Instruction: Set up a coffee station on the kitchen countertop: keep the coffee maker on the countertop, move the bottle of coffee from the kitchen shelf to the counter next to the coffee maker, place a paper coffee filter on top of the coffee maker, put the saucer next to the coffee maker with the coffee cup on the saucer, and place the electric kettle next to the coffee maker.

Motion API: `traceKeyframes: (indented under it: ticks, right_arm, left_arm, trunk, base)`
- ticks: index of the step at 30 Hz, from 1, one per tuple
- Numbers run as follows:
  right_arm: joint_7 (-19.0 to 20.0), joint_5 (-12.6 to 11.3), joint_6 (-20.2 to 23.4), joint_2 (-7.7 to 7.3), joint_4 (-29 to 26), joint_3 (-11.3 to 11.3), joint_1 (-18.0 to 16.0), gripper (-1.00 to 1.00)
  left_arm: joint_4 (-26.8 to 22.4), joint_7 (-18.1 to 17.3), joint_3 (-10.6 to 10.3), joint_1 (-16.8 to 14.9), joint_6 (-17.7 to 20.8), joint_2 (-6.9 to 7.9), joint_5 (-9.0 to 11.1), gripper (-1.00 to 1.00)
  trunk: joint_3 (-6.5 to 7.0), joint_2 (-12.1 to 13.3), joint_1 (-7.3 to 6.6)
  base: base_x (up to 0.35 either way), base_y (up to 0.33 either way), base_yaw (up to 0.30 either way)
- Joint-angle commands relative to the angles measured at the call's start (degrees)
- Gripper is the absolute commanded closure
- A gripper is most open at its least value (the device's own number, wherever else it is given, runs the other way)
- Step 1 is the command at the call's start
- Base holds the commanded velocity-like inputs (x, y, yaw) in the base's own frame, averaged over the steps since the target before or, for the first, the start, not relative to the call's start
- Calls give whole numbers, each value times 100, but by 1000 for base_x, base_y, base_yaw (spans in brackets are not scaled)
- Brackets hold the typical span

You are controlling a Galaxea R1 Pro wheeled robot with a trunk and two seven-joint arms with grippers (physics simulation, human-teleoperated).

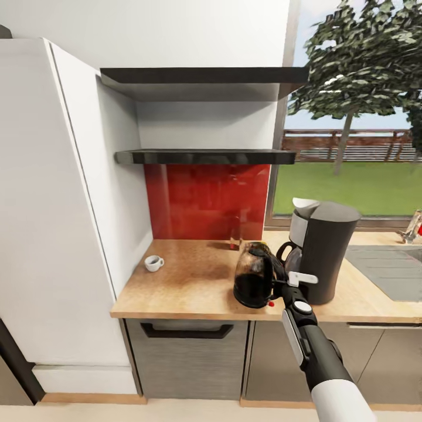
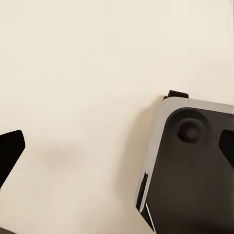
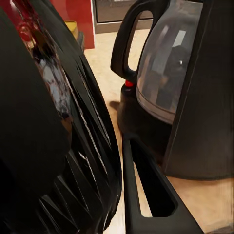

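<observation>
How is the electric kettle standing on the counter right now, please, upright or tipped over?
Upright. The electric kettle stands on its base on the countertop, spout at the top, just beside the coffee maker, with the right gripper at its side.

You see the wooden counter [image 1: 187, 287] carrying a white cup [image 1: 154, 263] near its left edge, a dark kettle [image 1: 254, 282] at the front edge, and the coffee maker [image 1: 322, 249] just right of it, with a bottle [image 1: 235, 233] by the back wall.

We see the electric kettle [image 1: 254, 283] on the countertop [image 1: 187, 287], just left of the coffee maker [image 1: 324, 249]; the coffee cup [image 1: 154, 263] sits far left, a bottle [image 1: 235, 234], perhaps, behind
</observation>
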Motion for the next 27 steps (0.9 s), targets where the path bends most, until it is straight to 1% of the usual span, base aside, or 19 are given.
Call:
traceKeyframes:
  ticks: [1, 13, 19, 27]
  right_arm:
    - [-3, 32, 34, 5, -9, -6, -3, 100]
    - [-3, 26, 28, 9, -2, -6, -3, 100]
    - [-3, 42, 30, 6, -1, -6, -3, 100]
    - [-20, 45, 33, -3, 72, -12, -3, 100]
  left_arm:
    - [-3, 23, -50, 1, -13, 2, 41, -100]
    - [2, 21, -50, 11, -12, 9, 41, -100]
    - [-1, 17, -50, 3, -5, 4, 41, -100]
    - [-3, 16, -50, 1, -5, 2, 41, -100]
  trunk:
    - [-2, -5, 2]
    - [-1, -5, 2]
    - [-1, -5, 2]
    - [-1, -5, 2]
  base:
    - [0, 0, -86]
    - [0, 0, -9]
    - [71, 0, 0]
    - [11, 0, 0]
